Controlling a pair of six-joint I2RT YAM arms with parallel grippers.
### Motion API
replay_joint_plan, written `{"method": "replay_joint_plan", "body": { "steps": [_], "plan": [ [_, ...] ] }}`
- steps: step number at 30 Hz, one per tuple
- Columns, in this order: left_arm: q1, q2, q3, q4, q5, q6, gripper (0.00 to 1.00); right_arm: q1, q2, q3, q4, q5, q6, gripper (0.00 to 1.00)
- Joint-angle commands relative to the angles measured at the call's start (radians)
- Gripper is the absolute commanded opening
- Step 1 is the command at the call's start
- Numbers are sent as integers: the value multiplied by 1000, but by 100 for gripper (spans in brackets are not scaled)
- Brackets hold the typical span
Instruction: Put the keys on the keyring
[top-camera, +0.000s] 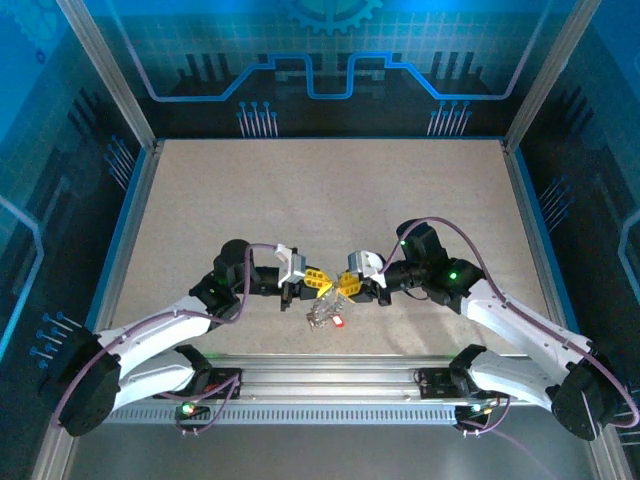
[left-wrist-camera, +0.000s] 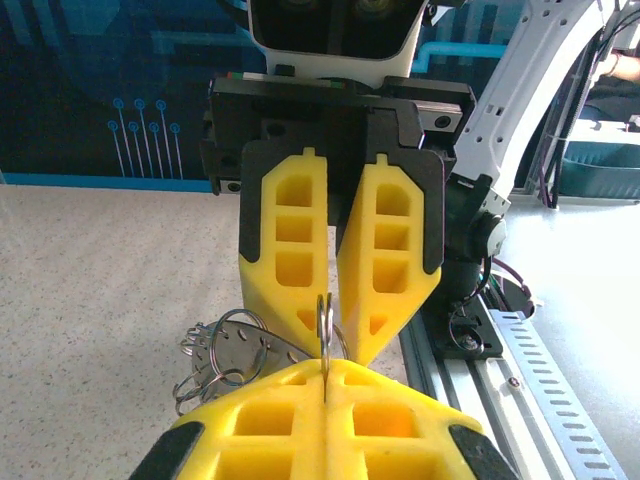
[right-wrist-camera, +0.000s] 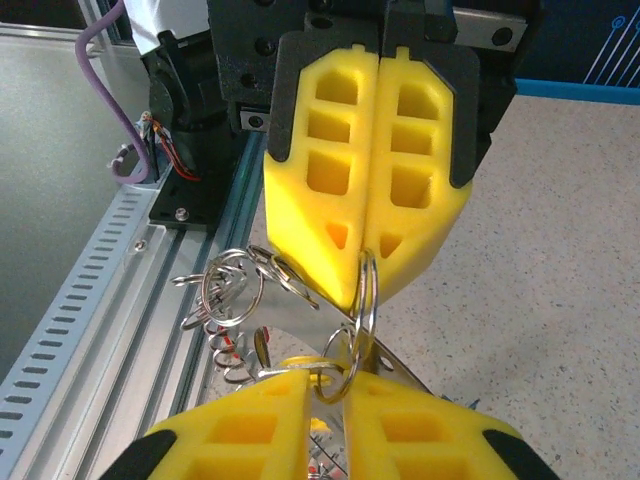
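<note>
Holding: left end effector (left-wrist-camera: 325, 372) is pinched shut on the keyring (right-wrist-camera: 364, 295), right end effector still part open around it, tip to tip over the desk (top-camera: 300, 190).
Handling: light, stiff, slippery wire, likely to twist; best gripped flat on the rim.
Views: the top view shows a red key tag (top-camera: 337, 321) beneath; the wrist views reveal dangling small rings (left-wrist-camera: 225, 350).

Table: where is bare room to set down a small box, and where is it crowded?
Bare: the far half of the table, from the back wall down to the left gripper and right gripper, and both far corners. Crowded: the near middle, where these meet at the keyring, just ahead of the rail.
</note>
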Motion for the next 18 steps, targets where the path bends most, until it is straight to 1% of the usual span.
{"method": "replay_joint_plan", "body": {
  "steps": [1, 2, 5, 7, 13, 17, 18],
  "plan": [
    [-3, 8, 0, 73, 38, -8, 0, -21, 5, 35, -12, -65, -6, 18],
    [-3, 9, 0, 77, 41, -9, 0, -22, 9, 39, -15, -69, -7, 17],
    [-3, 12, 0, 86, 42, -13, 0, -22, 19, 44, -20, -72, -8, 8],
    [-3, 11, 1, 92, 44, -17, 0, -22, 25, 46, -20, -69, -8, 4],
    [-3, 15, -1, 123, 46, -35, 0, -10, 57, 62, -37, -73, -15, 2],
    [-4, 19, -2, 127, 49, -37, 0, -2, 75, 73, -36, -59, -6, 2],
    [-4, 22, -2, 128, 49, -37, 0, -2, 78, 75, -36, -49, -2, 4]
  ]
}}
